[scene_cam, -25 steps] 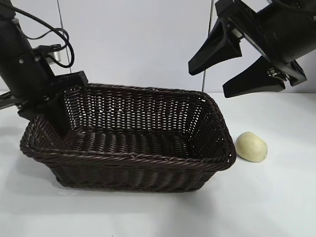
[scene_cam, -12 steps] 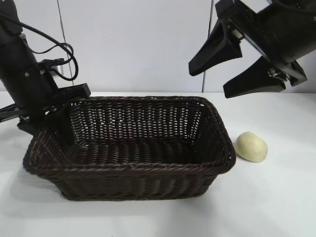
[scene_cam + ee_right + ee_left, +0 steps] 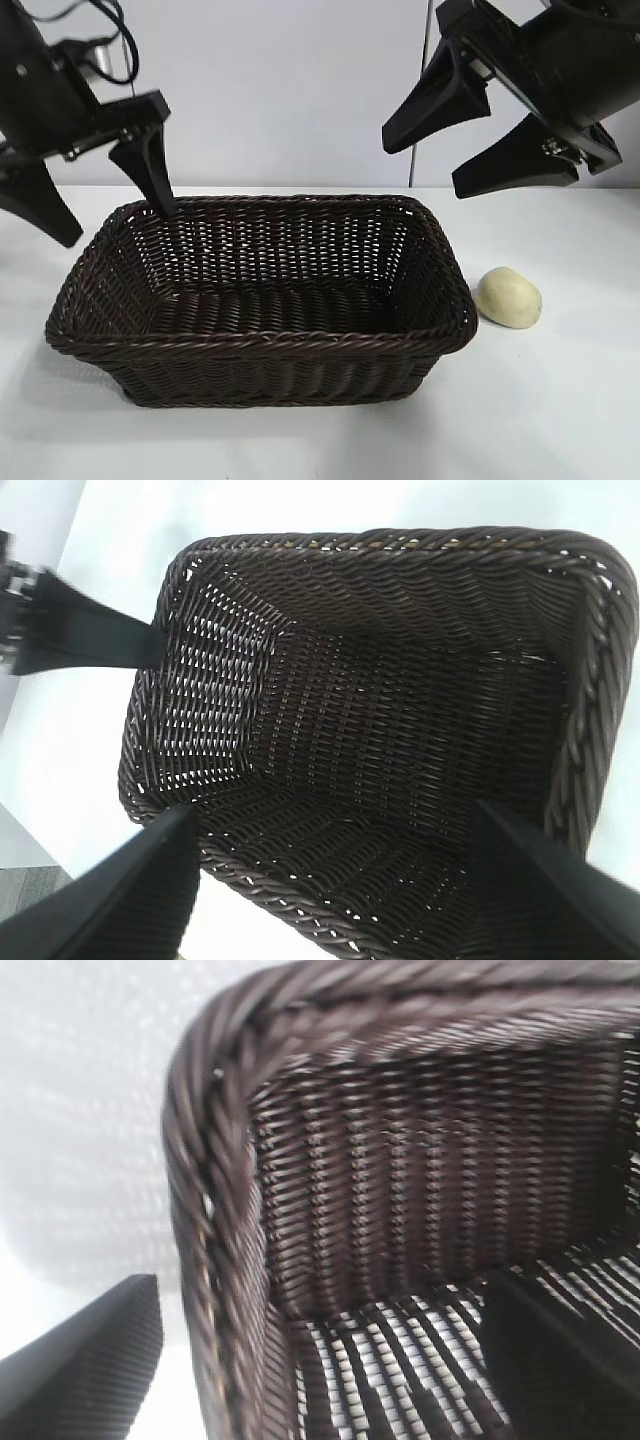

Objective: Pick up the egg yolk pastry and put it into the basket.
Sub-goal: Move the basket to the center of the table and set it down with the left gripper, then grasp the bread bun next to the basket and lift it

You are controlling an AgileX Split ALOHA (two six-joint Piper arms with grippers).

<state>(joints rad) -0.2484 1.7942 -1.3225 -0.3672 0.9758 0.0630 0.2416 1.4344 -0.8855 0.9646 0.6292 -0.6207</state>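
The dark brown wicker basket [image 3: 260,345] stands flat in the middle of the table. The pale yellow egg yolk pastry [image 3: 509,297] lies on the table just right of the basket, clear of its right rim. My left gripper [image 3: 118,225] is open and empty just above the basket's left end, one finger over the back left corner and one outside. In the left wrist view its gripper [image 3: 320,1380] straddles the basket's corner rim [image 3: 215,1160]. My right gripper [image 3: 425,165] is open and empty, high above the basket's right end. The right wrist view looks down between its fingers [image 3: 335,910] into the empty basket [image 3: 380,710]; the pastry is out of that view.
White tabletop [image 3: 560,400] runs around the basket, with a pale wall behind. A finger of the left gripper [image 3: 90,640] shows at the basket's far end in the right wrist view.
My left gripper has come out of the basket's left end, risen and stands open. The basket, tilted before, now sits flat. The right arm and the pastry have not moved.
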